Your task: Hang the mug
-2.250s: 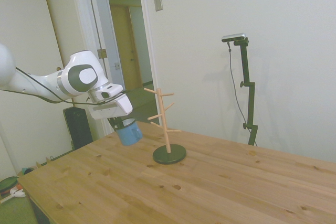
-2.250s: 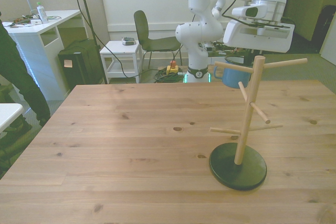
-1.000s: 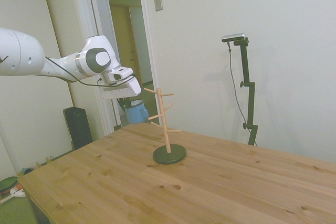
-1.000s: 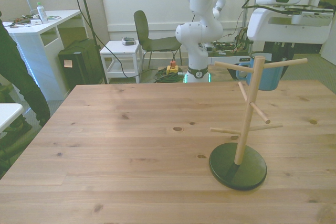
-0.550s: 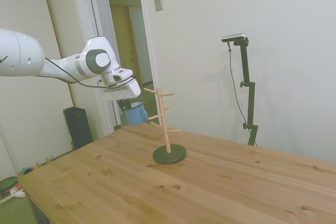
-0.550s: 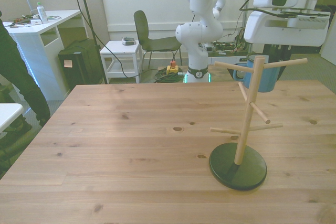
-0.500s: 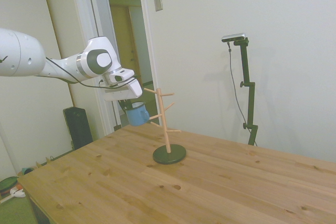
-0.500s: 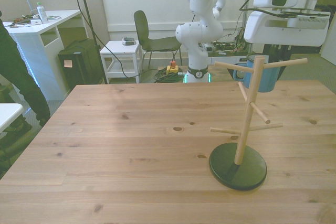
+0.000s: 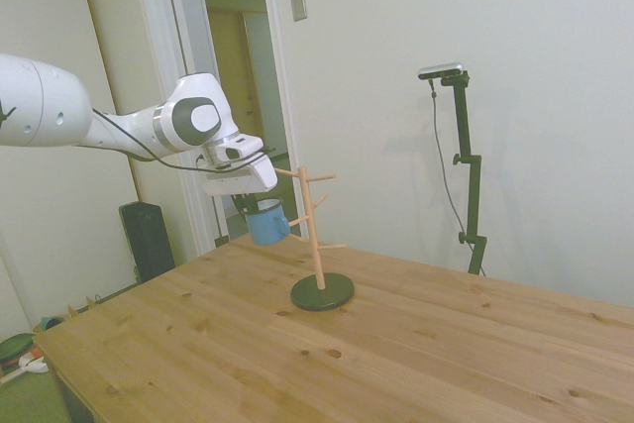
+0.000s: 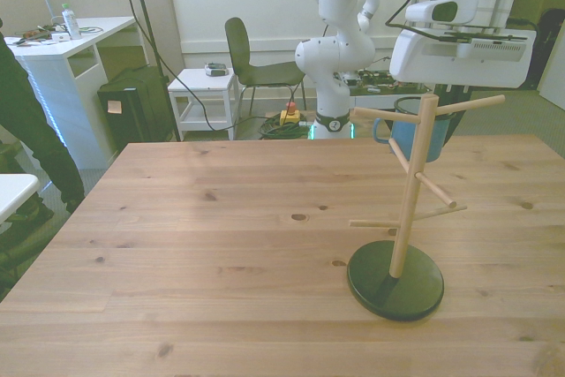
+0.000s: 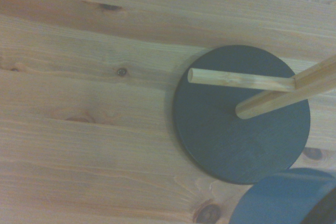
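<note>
One small light-blue enamel mug [image 9: 265, 224] with a white inside and a side loop handle is held in the air under the white arm's two-finger gripper [image 9: 250, 203], the fingers closed on it near the rim. The mug hangs above the wooden table [image 9: 396, 344], just beside the pale wooden mug rack [image 9: 315, 230] with its round dark base [image 9: 322, 292], on the arm's side of the post. In the front view the mug [image 10: 422, 134] sits behind the post at the height of the top pegs, its handle turned toward the front view's left, near the peg [image 10: 381, 116] that points that way. Whether the loop is already over a peg cannot be told. The coming move is judged to turn on lining the loop with that peg's long axis. Nothing is seen inside the mug.
</note>
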You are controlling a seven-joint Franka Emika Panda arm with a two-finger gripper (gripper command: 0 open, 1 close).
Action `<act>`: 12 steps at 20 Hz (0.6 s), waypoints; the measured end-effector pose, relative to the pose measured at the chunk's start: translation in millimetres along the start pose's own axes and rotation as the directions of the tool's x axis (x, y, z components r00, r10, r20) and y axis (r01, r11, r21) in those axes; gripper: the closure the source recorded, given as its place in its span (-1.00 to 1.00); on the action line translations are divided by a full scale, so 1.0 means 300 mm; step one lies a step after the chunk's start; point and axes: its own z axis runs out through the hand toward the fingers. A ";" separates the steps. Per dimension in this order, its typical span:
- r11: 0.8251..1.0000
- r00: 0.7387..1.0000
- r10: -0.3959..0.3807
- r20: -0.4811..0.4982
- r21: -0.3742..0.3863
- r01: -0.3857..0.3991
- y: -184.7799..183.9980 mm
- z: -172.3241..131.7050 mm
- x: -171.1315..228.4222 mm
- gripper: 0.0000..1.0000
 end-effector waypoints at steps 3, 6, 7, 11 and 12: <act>1.000 1.000 -0.018 -0.001 0.003 0.018 -0.020 -0.006 0.004 1.00; 0.999 0.999 -0.052 0.001 -0.009 0.052 -0.053 -0.006 0.014 1.00; 0.998 0.998 -0.060 0.004 -0.014 0.060 -0.062 -0.003 0.022 1.00; 0.996 0.996 -0.089 0.008 -0.022 0.090 -0.083 0.007 0.056 1.00; 0.995 0.996 -0.094 0.008 -0.023 0.094 -0.088 0.009 0.060 1.00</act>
